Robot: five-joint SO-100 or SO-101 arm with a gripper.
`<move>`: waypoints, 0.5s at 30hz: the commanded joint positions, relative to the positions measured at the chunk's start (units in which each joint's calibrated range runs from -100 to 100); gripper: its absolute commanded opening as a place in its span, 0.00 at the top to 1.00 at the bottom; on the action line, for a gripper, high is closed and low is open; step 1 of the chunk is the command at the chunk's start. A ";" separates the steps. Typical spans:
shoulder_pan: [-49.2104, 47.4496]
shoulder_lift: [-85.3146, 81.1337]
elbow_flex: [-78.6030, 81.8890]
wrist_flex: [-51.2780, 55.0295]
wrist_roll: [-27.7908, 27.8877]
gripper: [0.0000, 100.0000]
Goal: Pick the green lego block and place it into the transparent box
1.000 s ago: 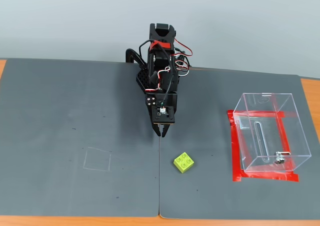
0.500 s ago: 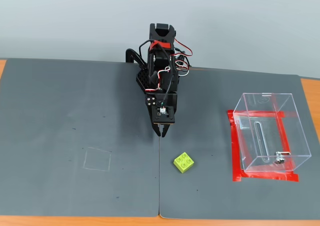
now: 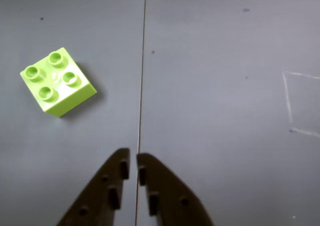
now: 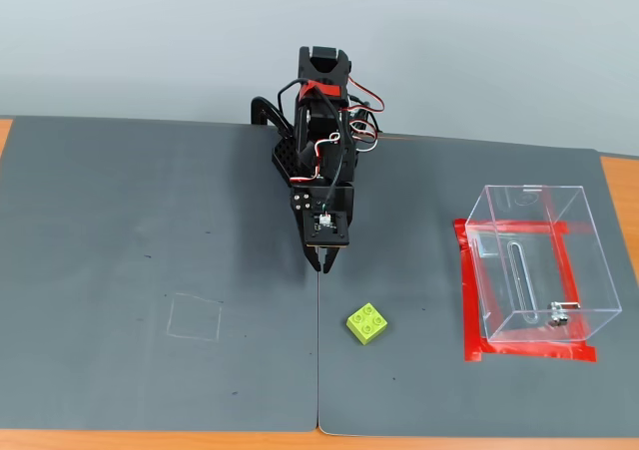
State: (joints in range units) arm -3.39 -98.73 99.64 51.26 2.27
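The gripper (image 4: 325, 265) fingers are clenched, grasping nothing. Unless opened before descent, the green lego block (image 4: 367, 323) may be knocked aside.

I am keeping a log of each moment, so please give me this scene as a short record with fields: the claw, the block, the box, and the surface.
claw: shut, empty, pointing down at the mat seam
green lego block: on the mat, studs up, apart from the claw, to its lower right in the fixed view
transparent box: upright, empty of the block, on red tape at the right
surface: dark grey mat with a faint drawn square
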 commanded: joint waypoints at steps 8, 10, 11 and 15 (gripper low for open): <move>0.29 -0.68 0.27 -0.30 0.05 0.98; 0.29 -0.68 0.27 -0.30 0.05 0.98; 0.52 -0.68 0.27 -0.30 -0.11 0.98; 0.44 -0.68 0.27 -0.30 -0.11 0.98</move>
State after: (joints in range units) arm -3.17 -98.73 99.64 51.26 2.27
